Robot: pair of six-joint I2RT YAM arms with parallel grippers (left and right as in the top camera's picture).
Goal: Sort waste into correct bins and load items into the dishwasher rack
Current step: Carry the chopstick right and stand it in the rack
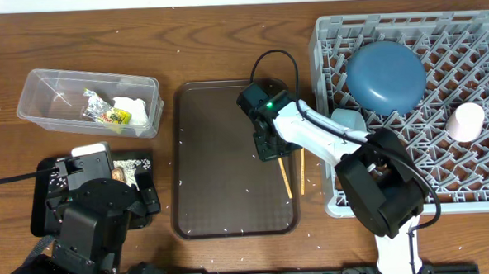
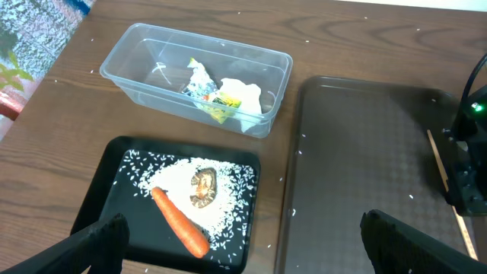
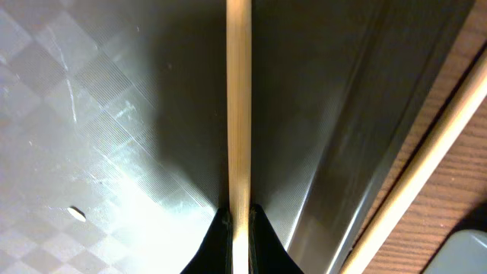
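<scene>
Over the right edge of the brown rectangular serving tray [image 1: 227, 113], my right gripper [image 3: 238, 228] is pinched shut on one thin wooden chopstick [image 3: 238, 91] running ahead of the fingertips; the second wooden chopstick [image 3: 426, 164] lies just right, on the wooden table [image 1: 141, 34].

Brown tray [image 1: 209, 180] lies open on its left; right arm [image 1: 319, 135] and rack [image 1: 327, 63] crowd its right edge

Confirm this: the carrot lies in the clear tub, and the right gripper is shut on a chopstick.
Wrong on the carrot: it lies in the black tray on the rice, not in the clear tub, as the left wrist view shows. The right gripper is indeed shut on a chopstick.
</scene>
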